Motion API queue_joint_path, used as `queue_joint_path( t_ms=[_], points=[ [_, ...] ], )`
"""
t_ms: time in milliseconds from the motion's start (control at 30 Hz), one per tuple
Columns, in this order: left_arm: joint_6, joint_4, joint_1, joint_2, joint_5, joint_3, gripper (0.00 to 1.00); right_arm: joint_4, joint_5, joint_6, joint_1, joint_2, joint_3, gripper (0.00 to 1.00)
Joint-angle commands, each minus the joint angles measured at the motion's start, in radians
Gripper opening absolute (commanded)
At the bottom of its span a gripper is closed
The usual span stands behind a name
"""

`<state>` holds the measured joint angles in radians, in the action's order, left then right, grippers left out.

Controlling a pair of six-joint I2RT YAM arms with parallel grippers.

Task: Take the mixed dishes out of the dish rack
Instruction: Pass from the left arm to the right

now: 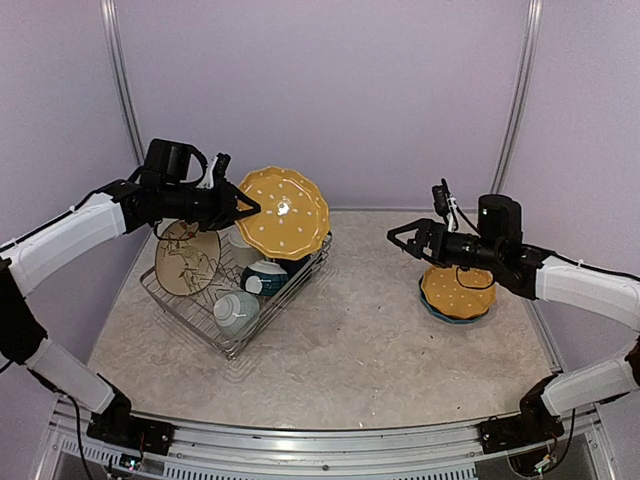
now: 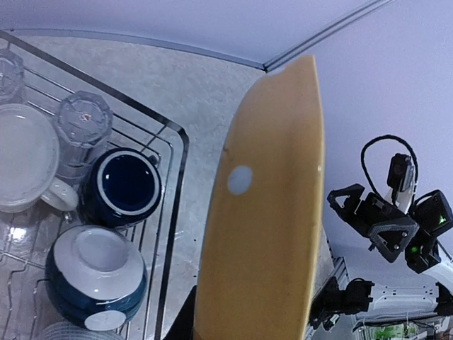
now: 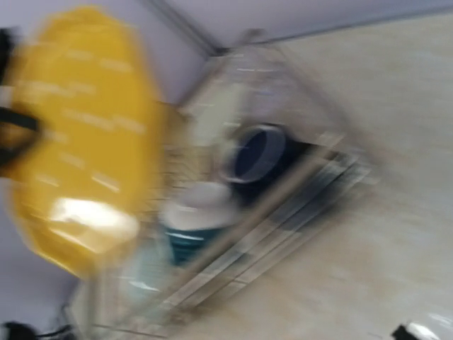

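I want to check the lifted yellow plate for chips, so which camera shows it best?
Top external: the yellow plate faces the camera there, with its whole dotted face sharp. The left wrist view sees it close up, nearly edge-on and cropped. The right wrist view shows it motion-blurred.

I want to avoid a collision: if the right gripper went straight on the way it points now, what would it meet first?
Probably the mustard-yellow plate held by the left gripper: the right gripper points left toward it. Depth is unclear; possibly the dish rack instead.
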<state>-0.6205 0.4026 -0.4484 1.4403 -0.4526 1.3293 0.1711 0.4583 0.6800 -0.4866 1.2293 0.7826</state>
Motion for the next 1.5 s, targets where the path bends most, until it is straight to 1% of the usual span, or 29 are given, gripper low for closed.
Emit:
queue_joint_path(
  t_ms=[0,33,67,133,200,300,433,533,633,733,867,1000,1067,1100,1200,1233,1267,1300,1333,1367,1467],
  points=[
    [-0.094,-0.39,-0.101,0.083,-0.09,0.038,0.0,0.094,0.066,0.103,-0.053,0.075,0.083,0.98],
    [-0.105,-0.394,-0.118,0.105,-0.096,0.05,0.0,0.079,0.053,0.113,-0.056,0.094,0.096,0.97],
    [-0.116,-0.436,-0.134,0.133,-0.105,0.059,0.0,0.069,0.048,0.122,-0.057,0.11,0.104,0.95],
    [-0.137,-0.471,-0.164,0.178,-0.127,0.075,0.0,0.067,0.039,0.138,-0.058,0.135,0.106,0.9],
    [-0.138,-0.464,-0.184,0.208,-0.146,0.093,0.0,0.082,0.024,0.147,-0.058,0.141,0.095,0.87],
    [-0.144,-0.459,-0.203,0.237,-0.154,0.1,0.0,0.121,0.012,0.165,-0.058,0.142,0.071,0.79],
    [-0.172,-0.498,-0.219,0.242,-0.15,0.085,0.0,0.187,0.005,0.202,-0.057,0.149,0.032,0.65],
    [-0.193,-0.527,-0.232,0.252,-0.145,0.078,0.0,0.3,0.015,0.266,-0.058,0.153,-0.017,0.53],
    [-0.224,-0.57,-0.241,0.263,-0.142,0.067,0.0,0.383,0.015,0.311,-0.057,0.156,-0.055,0.49],
    [-0.243,-0.606,-0.254,0.273,-0.148,0.061,0.0,0.399,-0.003,0.32,-0.058,0.153,-0.066,0.46],
    [-0.253,-0.629,-0.267,0.279,-0.144,0.051,0.0,0.429,-0.036,0.338,-0.058,0.141,-0.082,0.37],
    [-0.251,-0.624,-0.274,0.28,-0.138,0.055,0.0,0.481,-0.045,0.372,-0.058,0.14,-0.106,0.24],
    [-0.25,-0.617,-0.275,0.286,-0.148,0.06,0.0,0.495,-0.058,0.379,-0.058,0.133,-0.114,0.11],
    [-0.25,-0.613,-0.274,0.288,-0.154,0.064,0.0,0.496,-0.064,0.379,-0.057,0.129,-0.116,0.0],
    [-0.228,-0.542,-0.272,0.302,-0.166,0.101,0.01,0.496,-0.07,0.369,-0.043,0.103,-0.126,0.0],
    [-0.216,-0.502,-0.269,0.31,-0.167,0.119,0.12,0.499,-0.068,0.369,-0.033,0.09,-0.134,0.0],
    [-0.207,-0.466,-0.266,0.315,-0.166,0.13,0.26,0.504,-0.064,0.371,-0.022,0.076,-0.143,0.0],
    [-0.2,-0.442,-0.264,0.32,-0.167,0.135,0.44,0.507,-0.056,0.375,-0.009,0.06,-0.154,0.0],
    [-0.195,-0.426,-0.257,0.321,-0.168,0.136,0.53,0.508,-0.041,0.377,0.006,0.045,-0.158,0.0],
    [-0.191,-0.408,-0.251,0.321,-0.168,0.136,0.69,0.5,-0.023,0.374,0.029,0.026,-0.16,0.0],
    [-0.174,-0.356,-0.232,0.314,-0.173,0.133,0.91,0.453,0.019,0.361,0.081,-0.024,-0.163,0.0]
  ],
)
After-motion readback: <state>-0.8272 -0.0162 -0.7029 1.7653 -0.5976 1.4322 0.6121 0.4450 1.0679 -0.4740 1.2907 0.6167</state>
